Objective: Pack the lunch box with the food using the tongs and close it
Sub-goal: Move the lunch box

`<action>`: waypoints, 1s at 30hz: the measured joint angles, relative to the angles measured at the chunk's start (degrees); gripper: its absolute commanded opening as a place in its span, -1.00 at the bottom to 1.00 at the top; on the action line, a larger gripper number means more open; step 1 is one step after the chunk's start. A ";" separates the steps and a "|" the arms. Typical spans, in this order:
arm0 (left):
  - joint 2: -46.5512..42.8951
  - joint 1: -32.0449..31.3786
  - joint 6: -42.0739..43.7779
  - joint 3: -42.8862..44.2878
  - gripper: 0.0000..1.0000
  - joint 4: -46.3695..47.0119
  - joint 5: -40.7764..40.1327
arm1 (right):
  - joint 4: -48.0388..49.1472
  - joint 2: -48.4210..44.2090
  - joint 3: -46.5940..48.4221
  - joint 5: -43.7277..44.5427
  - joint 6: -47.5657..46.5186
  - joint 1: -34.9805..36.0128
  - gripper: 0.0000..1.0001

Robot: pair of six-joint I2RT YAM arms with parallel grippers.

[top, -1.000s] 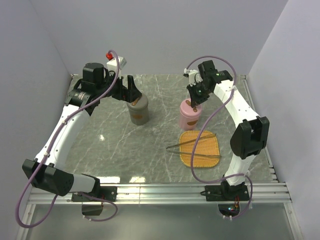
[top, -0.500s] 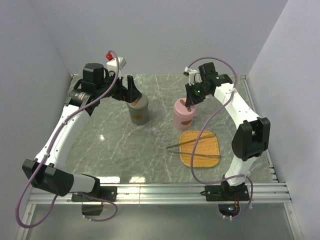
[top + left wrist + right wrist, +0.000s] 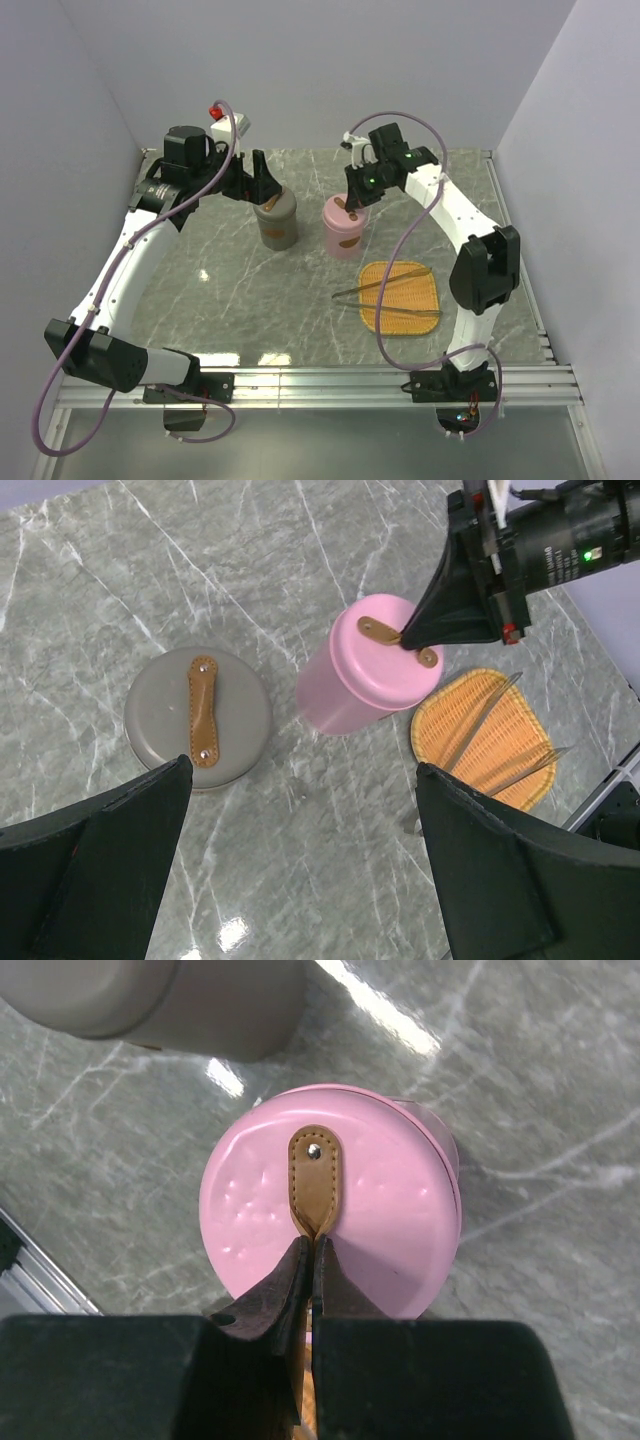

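Note:
A pink round lunch box (image 3: 342, 232) with its lid on stands right of centre. My right gripper (image 3: 312, 1245) is shut on the brown strap (image 3: 315, 1175) across that lid; it also shows in the left wrist view (image 3: 405, 638). I cannot tell whether the box (image 3: 350, 685) is off the table. The silver tongs (image 3: 390, 290) lie across the orange woven tray (image 3: 425, 318). My left gripper (image 3: 303, 770) is open, high above the table beside a grey lidded container (image 3: 198, 716), holding nothing. No food is in view.
The grey container (image 3: 278, 222) stands just left of the pink box, its lid on with a brown strap. The tray (image 3: 440, 715) with the tongs (image 3: 480, 720) lies near the right arm's base. Walls enclose the marble table on three sides.
My right gripper has moved to the left with the pink lunch box held by its strap, away from the tray and nearer the grey container. The left arm has not moved.

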 measured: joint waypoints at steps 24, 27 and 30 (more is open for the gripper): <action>-0.09 1.46 -0.26 -0.94 0.99 -0.13 0.07 | 0.00 11.23 15.56 5.14 1.11 7.08 -0.67; -0.07 1.70 -0.26 -0.94 0.99 -0.15 0.07 | -0.22 11.26 15.74 5.60 1.18 7.30 -0.46; -0.09 1.97 -0.24 -0.94 0.99 -0.26 0.07 | -0.52 11.26 15.98 6.03 1.09 7.54 -0.28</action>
